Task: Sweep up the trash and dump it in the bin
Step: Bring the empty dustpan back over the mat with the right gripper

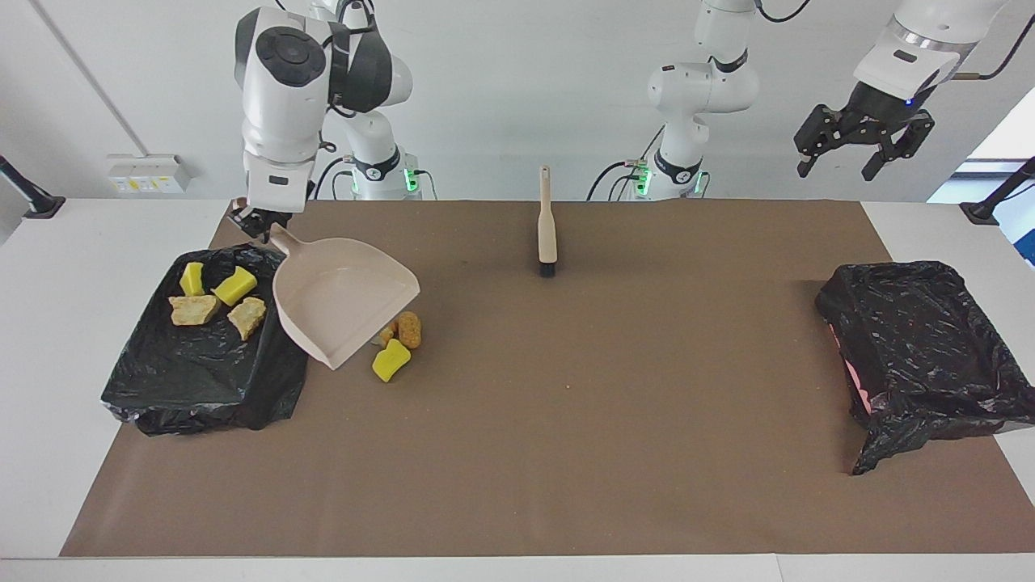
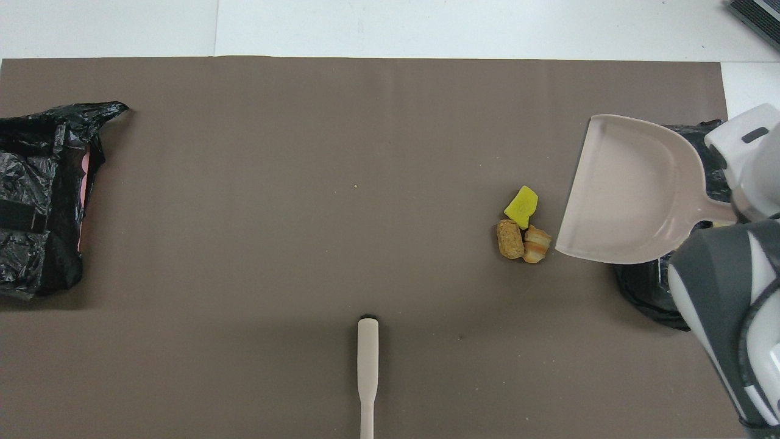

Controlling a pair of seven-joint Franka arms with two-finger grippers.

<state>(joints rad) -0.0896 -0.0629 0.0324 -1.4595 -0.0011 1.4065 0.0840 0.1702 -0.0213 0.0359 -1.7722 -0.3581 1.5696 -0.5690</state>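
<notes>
Trash [image 1: 396, 338] lies loose at centre-left of the facing frame, under the dustpan's [image 1: 344, 301] lip, lower right of the right gripper [image 1: 257, 220], whose jaws clench the dustpan's handle; the mouth points lower right. More pieces sit in the bin [image 1: 202, 380]. The left gripper [image 1: 861, 145] hangs released, upper right.

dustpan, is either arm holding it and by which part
The right gripper holds the dustpan by the end of its handle. The left gripper holds nothing.
</notes>
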